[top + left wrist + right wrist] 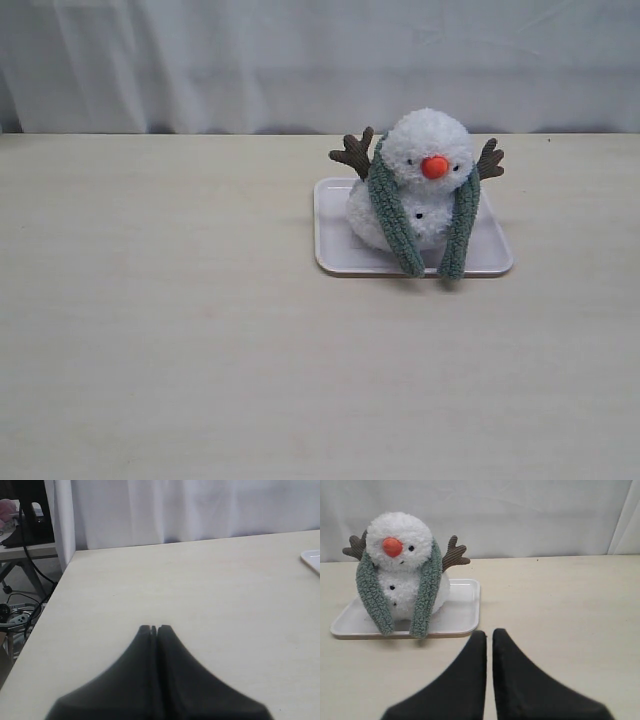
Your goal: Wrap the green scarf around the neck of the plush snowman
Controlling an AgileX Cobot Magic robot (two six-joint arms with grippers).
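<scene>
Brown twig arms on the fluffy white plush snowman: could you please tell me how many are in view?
2. One brown twig arm sticks out left of the snowman's head in the exterior view, the other right of it. None appears hidden.

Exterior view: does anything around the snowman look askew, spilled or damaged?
Nothing is spilled or damaged. One oddity: the green scarf is only draped on the plush snowman. It passes behind the neck, and both ends dangle uncrossed down the front to the front rim of the tray, so it looks hung rather than wrapped.

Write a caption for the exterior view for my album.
Plush snowman sitting on a white tray, green scarf draped over it, both ends hanging down in front.
</scene>
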